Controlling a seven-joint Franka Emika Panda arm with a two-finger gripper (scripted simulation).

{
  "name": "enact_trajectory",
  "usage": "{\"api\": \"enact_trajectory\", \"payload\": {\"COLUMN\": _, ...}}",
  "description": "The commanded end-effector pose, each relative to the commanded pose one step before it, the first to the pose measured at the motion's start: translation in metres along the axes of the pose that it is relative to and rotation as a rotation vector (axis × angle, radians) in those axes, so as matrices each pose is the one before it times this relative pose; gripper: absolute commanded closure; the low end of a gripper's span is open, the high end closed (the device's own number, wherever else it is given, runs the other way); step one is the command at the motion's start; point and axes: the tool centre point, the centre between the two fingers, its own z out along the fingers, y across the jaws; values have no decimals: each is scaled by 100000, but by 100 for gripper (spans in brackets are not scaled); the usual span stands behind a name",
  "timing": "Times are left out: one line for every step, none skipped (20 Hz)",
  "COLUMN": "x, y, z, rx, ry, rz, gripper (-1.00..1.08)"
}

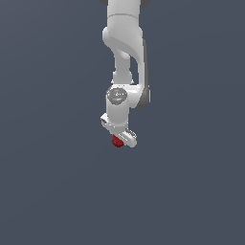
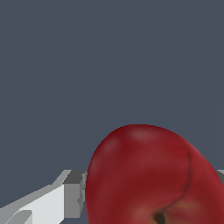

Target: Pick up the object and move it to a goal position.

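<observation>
- The object (image 1: 116,141), a small dark red ball, is seen directly under the white gripper (image 1: 119,139), at the lower end of the arm (image 1: 125,57).
- In the wrist view the object (image 2: 153,175) fills the space close to the camera, and a dark dimple with a crease running from it is shown on its surface.
- 1 pale finger (image 2: 48,203) is seen reaching up to the side of the ball in the wrist view; a small grey piece at the opposite edge is possibly the other finger, but this cannot be confirmed.
- The jaws are judged to be closed around the object, or very nearly so, because the ball sits between them; real contact is not clearly visible, so a firm hold cannot be told for certain.
- No long axis is shown by the object, as it is nearly round, so the direction of the grip is judged to matter little.
- The object lies straight below the gripper, in line with the fingers, and no side offset is seen.
- No goal marker is visible in either view, and only a plain dark grey background (image 1: 48,191) is shown.
</observation>
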Motion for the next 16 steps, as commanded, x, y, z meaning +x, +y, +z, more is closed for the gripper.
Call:
{"api": "enact_trajectory", "payload": {"x": 41, "y": 89, "z": 111, "rx": -122, "ry": -34, "rz": 94, "gripper": 108}}
{"api": "enact_trajectory", "payload": {"x": 0, "y": 0, "z": 0, "rx": 0, "ry": 0, "rz": 0, "gripper": 108}}
{"api": "enact_trajectory", "payload": {"x": 0, "y": 0, "z": 0, "rx": 0, "ry": 0, "rz": 0, "gripper": 108}}
{"api": "enact_trajectory", "payload": {"x": -36, "y": -82, "z": -105, "rx": 132, "ry": 30, "rz": -88, "gripper": 108}}
{"api": "enact_trajectory", "payload": {"x": 4, "y": 16, "z": -23, "rx": 0, "ry": 0, "rz": 0, "gripper": 108}}
{"api": "enact_trajectory", "payload": {"x": 13, "y": 49, "z": -69, "rx": 0, "ry": 0, "rz": 0, "gripper": 108}}
{"api": "enact_trajectory", "payload": {"x": 21, "y": 81, "z": -115, "rx": 0, "ry": 0, "rz": 0, "gripper": 108}}
{"api": "enact_trajectory", "payload": {"x": 30, "y": 114, "z": -161, "rx": 0, "ry": 0, "rz": 0, "gripper": 108}}
{"api": "enact_trajectory", "payload": {"x": 38, "y": 147, "z": -207, "rx": 0, "ry": 0, "rz": 0, "gripper": 108}}
{"api": "enact_trajectory", "payload": {"x": 47, "y": 180, "z": -254, "rx": 0, "ry": 0, "rz": 0, "gripper": 108}}
{"api": "enact_trajectory", "payload": {"x": 56, "y": 213, "z": -301, "rx": 0, "ry": 0, "rz": 0, "gripper": 108}}
{"api": "enact_trajectory", "payload": {"x": 64, "y": 247, "z": -349, "rx": 0, "ry": 0, "rz": 0, "gripper": 108}}
{"api": "enact_trajectory", "payload": {"x": 84, "y": 293, "z": -392, "rx": 27, "ry": -33, "rz": 24, "gripper": 108}}
{"api": "enact_trajectory", "payload": {"x": 83, "y": 315, "z": -447, "rx": 0, "ry": 0, "rz": 0, "gripper": 108}}
{"api": "enact_trajectory", "payload": {"x": 92, "y": 350, "z": -497, "rx": 0, "ry": 0, "rz": 0, "gripper": 108}}
{"api": "enact_trajectory", "payload": {"x": 102, "y": 385, "z": -548, "rx": 0, "ry": 0, "rz": 0, "gripper": 108}}
